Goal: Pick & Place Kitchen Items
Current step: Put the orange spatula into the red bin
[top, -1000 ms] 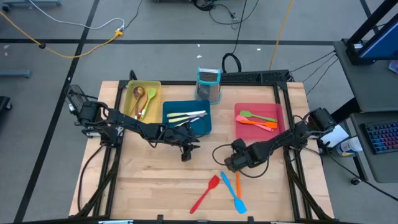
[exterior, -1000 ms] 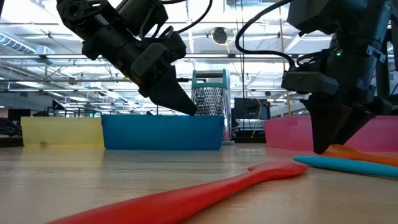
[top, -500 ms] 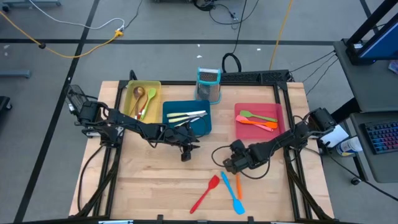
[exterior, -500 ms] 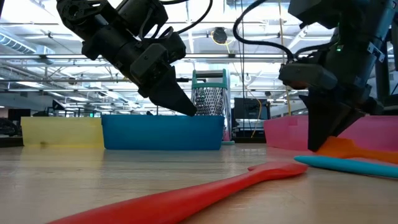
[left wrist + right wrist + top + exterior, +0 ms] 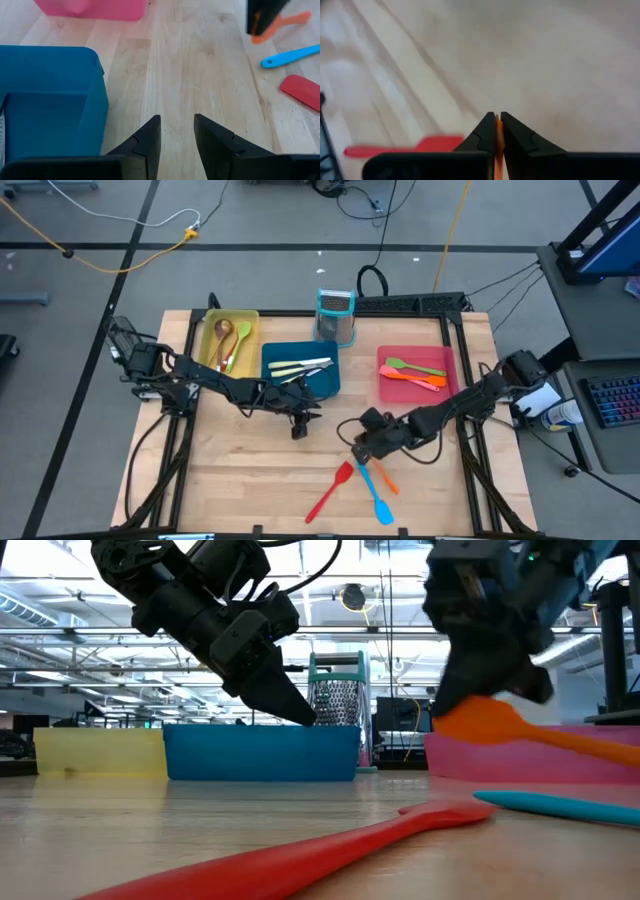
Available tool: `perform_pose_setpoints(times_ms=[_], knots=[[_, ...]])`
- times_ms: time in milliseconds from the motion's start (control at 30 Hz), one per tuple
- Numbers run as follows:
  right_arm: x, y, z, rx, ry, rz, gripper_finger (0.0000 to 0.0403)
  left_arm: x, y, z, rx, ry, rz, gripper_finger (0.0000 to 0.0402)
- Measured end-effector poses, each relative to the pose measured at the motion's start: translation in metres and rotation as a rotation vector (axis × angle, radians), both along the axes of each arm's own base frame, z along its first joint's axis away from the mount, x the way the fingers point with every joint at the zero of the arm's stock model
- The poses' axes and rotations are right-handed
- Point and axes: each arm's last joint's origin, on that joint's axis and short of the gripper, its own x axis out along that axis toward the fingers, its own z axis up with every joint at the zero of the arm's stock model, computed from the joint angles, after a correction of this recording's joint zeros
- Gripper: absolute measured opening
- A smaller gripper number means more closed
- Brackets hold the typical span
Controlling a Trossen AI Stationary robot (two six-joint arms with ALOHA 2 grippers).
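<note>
I've got the right claw [image 5: 470,710] pinching the slim orange silicone spatula [image 5: 520,728], and it's clear of the pale wooden tabletop [image 5: 250,480], blade hanging towards me in the low view with the handle trailing off level. From above, that claw sits at about five o'clock from the tabletop's middle, with the orange handle poking out at its five o'clock side. In the right wrist view the fingers are pressed onto a thin orange edge, so I reckon the hold is near the blade end, not mid-handle.

My read: it's light, and the handle looks stiff enough, but with so much length out beyond the grip it may swing or twist, and smooth silicone could slip.

Just below it lie the light blue spatula [image 5: 375,492] and the red spatula [image 5: 331,490], flat on the wood. The pink-red rectangular tray [image 5: 385,385] at two o'clock already holds green and orange pieces.

The left claw [image 5: 177,132] waits, fingers spread on nothing, beside the blue rectangular tray [image 5: 330,380].
</note>
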Motion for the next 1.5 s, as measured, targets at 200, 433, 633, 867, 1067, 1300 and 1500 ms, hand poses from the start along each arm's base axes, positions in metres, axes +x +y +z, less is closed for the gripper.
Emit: perform_pose_setpoints(times_ms=[200,433,633,867,1067,1300,1500], knots=[[-0.009,-0.008,0.037,-0.143,-0.146,0.043,0.0006,0.0,0.0,0.0,0.002,-0.001,-0.001,0.012],[-0.031,-0.025,0.088,-0.504,-0.3,0.059,0.0006,0.0,0.0,0.0,0.004,-0.001,-0.003,0.012],[-0.047,-0.038,0.111,-0.82,-0.286,-0.004,0.0006,0.0,0.0,0.0,0.011,-0.001,-0.007,0.012],[-0.058,-0.048,0.123,-1.322,0.01,-0.029,0.001,0.0,0.0,0.0,0.038,-0.001,-0.027,0.012],[-0.058,-0.065,0.119,-1.394,0.137,-0.141,0.0011,0.0,0.0,0.0,0.039,-0.001,-0.027,0.012],[-0.06,-0.094,0.077,-1.307,0.194,-0.17,0.0012,0.0,0.0,0.0,0.037,0.0,-0.027,0.012],[-0.076,-0.115,0.029,-1.26,0.29,-0.195,0.0012,0.0,0.0,0.0,0.038,-0.001,-0.028,0.012]])
